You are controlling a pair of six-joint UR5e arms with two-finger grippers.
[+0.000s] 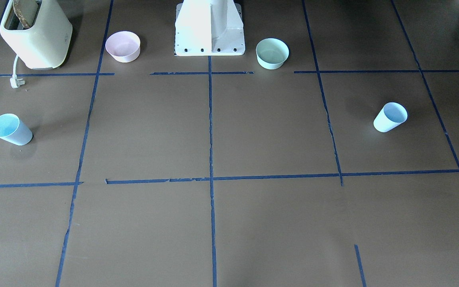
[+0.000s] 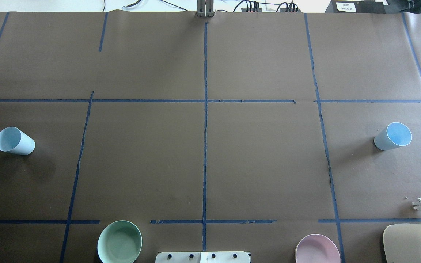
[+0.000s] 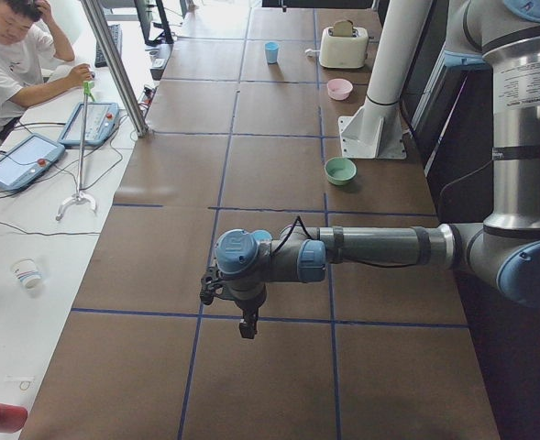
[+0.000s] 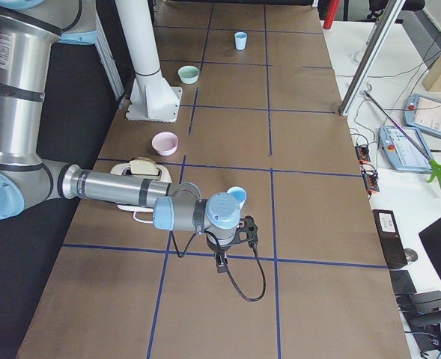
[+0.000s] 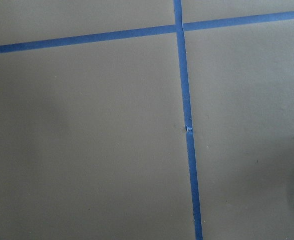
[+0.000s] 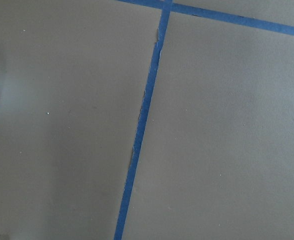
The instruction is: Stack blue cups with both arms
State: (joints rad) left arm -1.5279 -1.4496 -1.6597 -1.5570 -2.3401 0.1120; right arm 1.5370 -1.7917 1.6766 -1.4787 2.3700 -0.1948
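While both arms reach out over the brown table (image 2: pixel 261 164), I've got the 2 blue cups upright and well apart: the left cup (image 2: pixel 15 141) at the robot's left end, the right cup (image 2: pixel 393 136) at its right end, each standing free. The left gripper (image 3: pixel 247 328) points down near its cup, and the right gripper (image 4: pixel 220 263) does likewise. Both show only in the side views, so I cannot tell how far either pincer is parted, but each grasps nothing. The mint-green bowl (image 2: pixel 119 241) and pink bowl (image 2: pixel 317 250) flank the white pedestal (image 2: pixel 202 257).
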